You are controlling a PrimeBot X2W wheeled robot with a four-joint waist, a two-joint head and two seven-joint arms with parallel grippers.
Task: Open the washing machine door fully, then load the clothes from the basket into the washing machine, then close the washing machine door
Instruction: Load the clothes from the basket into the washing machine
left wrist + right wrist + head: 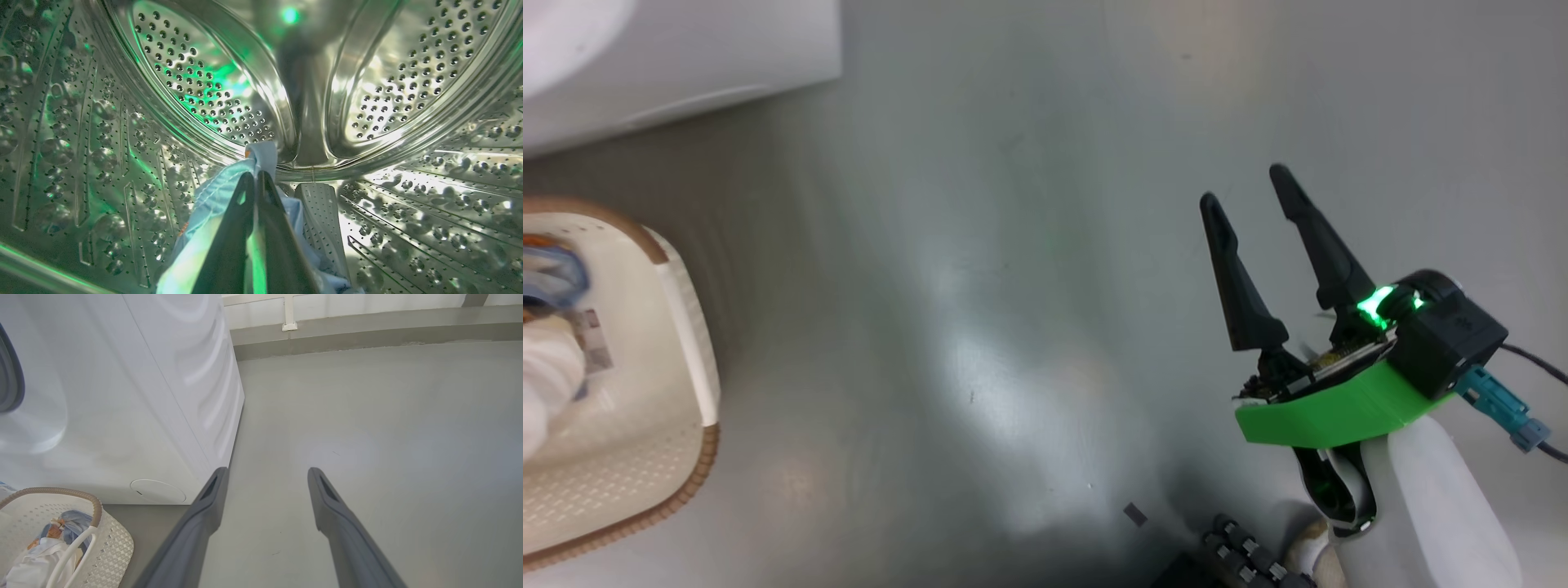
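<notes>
Shiny steel is wrapping all around the left gripper (257,179), which is reaching deep inside the drum (81,143) of the washing machine (122,396). Its two dark fingers are pressing tight together and pinching a blue cloth (222,192), which is bunching up under them. A little orange is peeking out on the cloth.

The right gripper (1245,186) is hovering over the grey floor (1013,245), off to the side of the machine. Its fingers are standing wide apart and holding nothing.

The basket (118,547) is sitting on the floor just beside the front of the washing machine, near its round flap (158,491). More clothes (61,526) are lying inside it, blue and white ones. In the head view the stuff in the basket is looking blurry, so the white lump there may be cloth or an arm.
</notes>
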